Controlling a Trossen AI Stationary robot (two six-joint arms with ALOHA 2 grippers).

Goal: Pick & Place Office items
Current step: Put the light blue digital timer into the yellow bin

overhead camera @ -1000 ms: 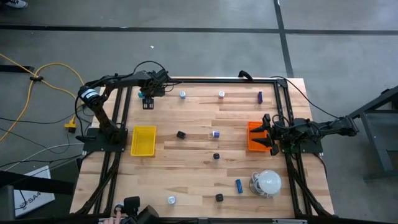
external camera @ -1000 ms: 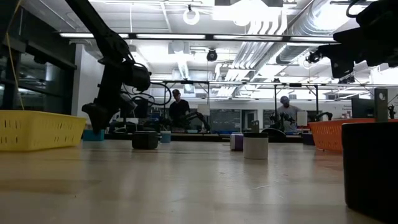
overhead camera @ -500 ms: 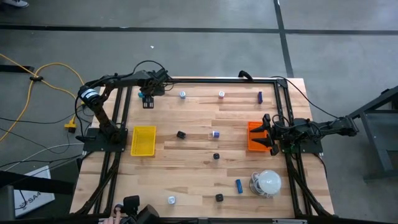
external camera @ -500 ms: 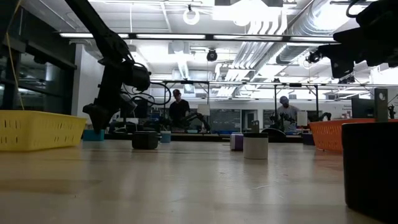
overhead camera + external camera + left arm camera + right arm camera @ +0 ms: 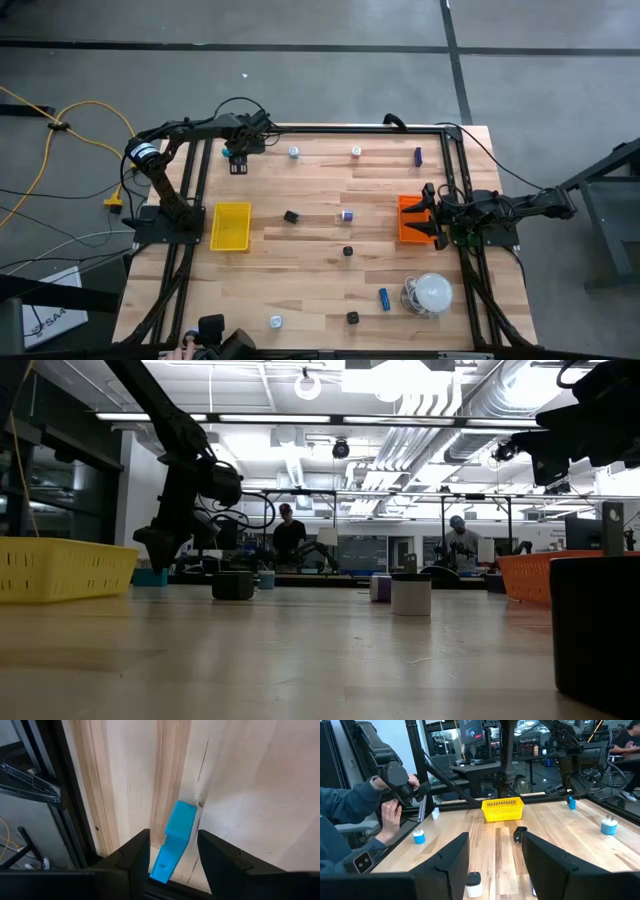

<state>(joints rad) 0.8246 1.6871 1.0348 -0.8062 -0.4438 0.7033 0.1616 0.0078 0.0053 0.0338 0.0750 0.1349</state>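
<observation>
1. Since a second ago, nothing on the table has shifted — left gripper [image 5: 172,851] jaws narrowing around the light-blue plastic block [image 5: 173,841] at the far-left table corner.
2. Jaws straddle it, not yet clamped — close squarely before lifting.
3. Right gripper [image 5: 492,857] waits, jaws wide, by the orange rectangular tray [image 5: 409,221].

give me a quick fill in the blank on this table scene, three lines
1. The piece between the left gripper's fingers is light ____.
2. The right gripper hovers over the ____ tray.
3. The yellow tray sits on the table's ____ side in the high view.

Missing words: blue; orange; left
</observation>
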